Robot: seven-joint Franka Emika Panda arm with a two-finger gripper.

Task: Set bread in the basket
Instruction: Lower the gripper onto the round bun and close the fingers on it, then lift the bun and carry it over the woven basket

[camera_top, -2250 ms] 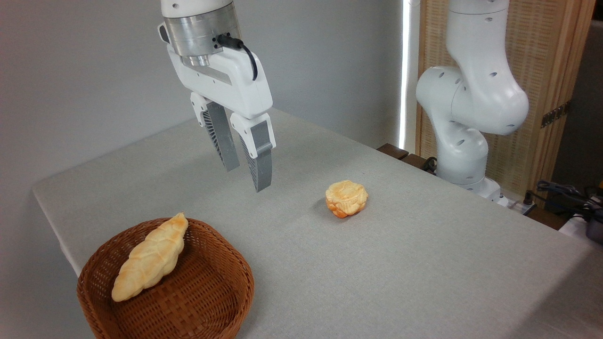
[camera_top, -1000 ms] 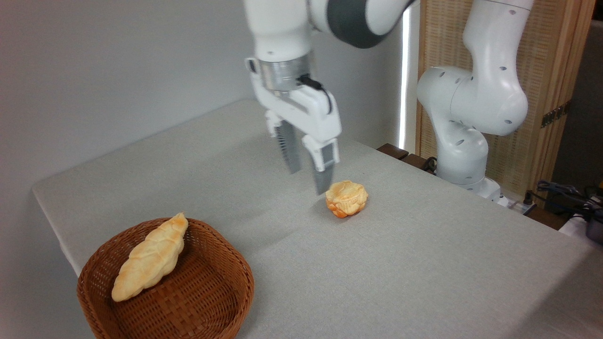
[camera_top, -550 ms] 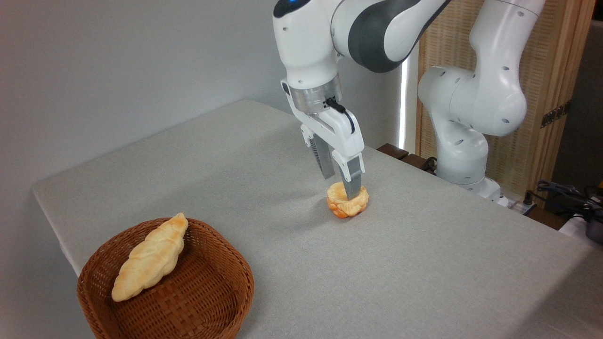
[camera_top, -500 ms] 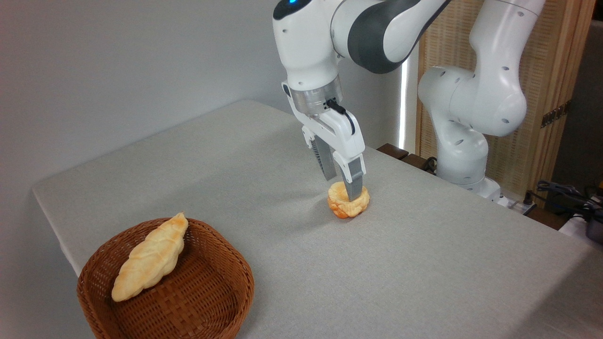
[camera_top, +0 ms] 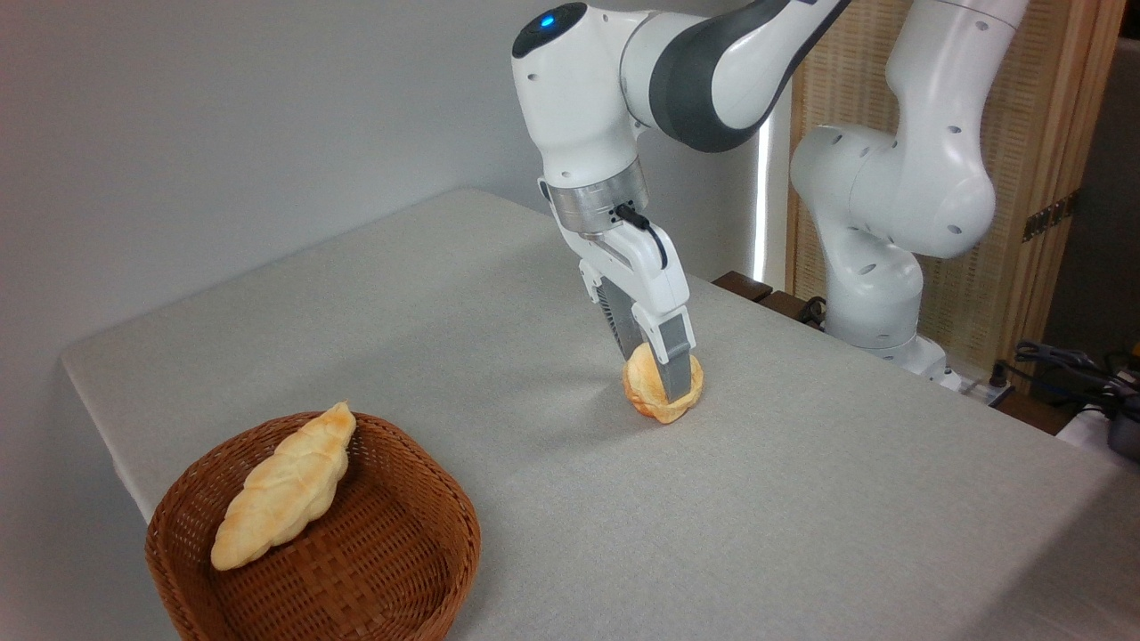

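When the gripper (camera_top: 663, 374) pinches the small bun (camera_top: 663, 397) across its sides, you should expect it soft and light; squeeze gently.

Golden-orange bun (camera_top: 652, 394) tilted on the table; brown wicker basket (camera_top: 392, 561) well apart, near-left.

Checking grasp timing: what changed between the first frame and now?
The two-finger gripper swung from high above the round brown wicker basket rightward and down, and its fingers are down, still open, at the small golden-orange bun, which now sits tilted and shifted slightly right. The pale braided loaf in the basket and the grey table are unchanged.
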